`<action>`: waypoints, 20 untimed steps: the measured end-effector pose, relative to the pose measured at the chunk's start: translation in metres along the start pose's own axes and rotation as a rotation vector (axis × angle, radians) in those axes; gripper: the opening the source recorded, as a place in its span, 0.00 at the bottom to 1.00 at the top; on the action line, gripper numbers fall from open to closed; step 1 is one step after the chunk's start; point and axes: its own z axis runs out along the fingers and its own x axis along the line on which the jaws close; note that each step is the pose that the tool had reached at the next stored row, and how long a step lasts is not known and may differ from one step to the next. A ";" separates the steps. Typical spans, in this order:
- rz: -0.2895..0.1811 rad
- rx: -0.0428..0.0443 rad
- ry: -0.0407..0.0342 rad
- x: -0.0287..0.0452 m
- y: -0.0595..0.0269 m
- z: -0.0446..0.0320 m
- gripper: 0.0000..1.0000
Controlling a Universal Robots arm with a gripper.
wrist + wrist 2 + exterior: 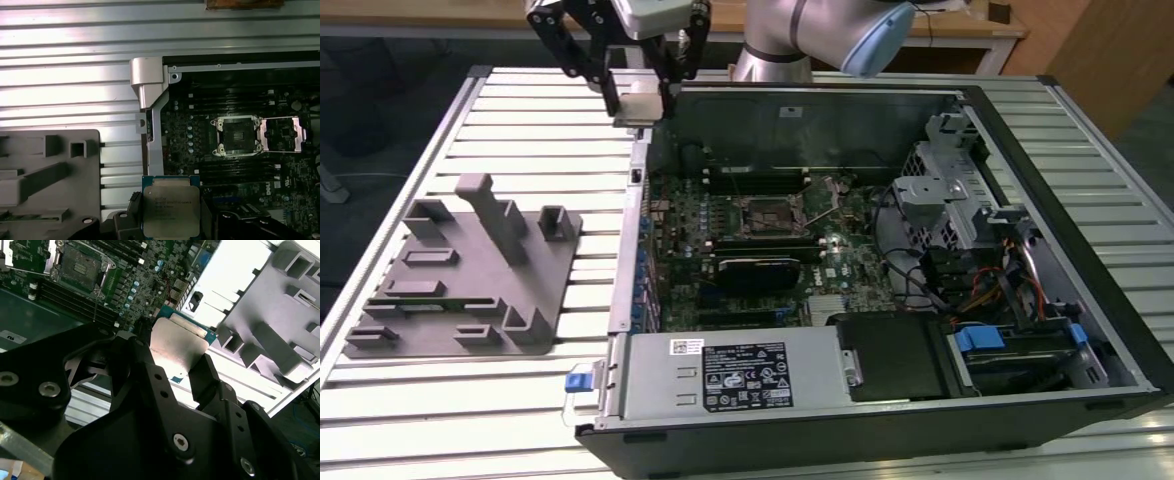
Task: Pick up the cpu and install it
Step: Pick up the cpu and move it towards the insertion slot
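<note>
The cpu (638,104), a flat square chip with a silver top, hangs in the air just outside the far corner of the open computer case on the exterior view's left. My gripper (638,92) is shut on it, one black finger on each side. Both wrist views show the cpu (177,342) (171,207) clamped between the fingers (131,362). The motherboard socket (771,213) (239,136) lies open inside the case, its metal frame (282,134) flipped aside. The socket (80,265) sits well away from the held chip.
A grey moulded fixture (467,270) (45,175) lies on the slatted table (520,120) to the exterior view's left of the case. Inside the case are the power supply (720,372), drive cage (947,195), cables and tall case walls (1067,200).
</note>
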 end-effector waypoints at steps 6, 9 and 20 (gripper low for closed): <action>0.000 0.0000 0.0000 -0.0083 0.0011 0.0003 0.55; 0.000 -0.0001 0.0000 -0.0123 0.0017 0.0005 0.55; 0.000 -0.0001 0.0000 -0.0268 0.0039 0.0010 0.55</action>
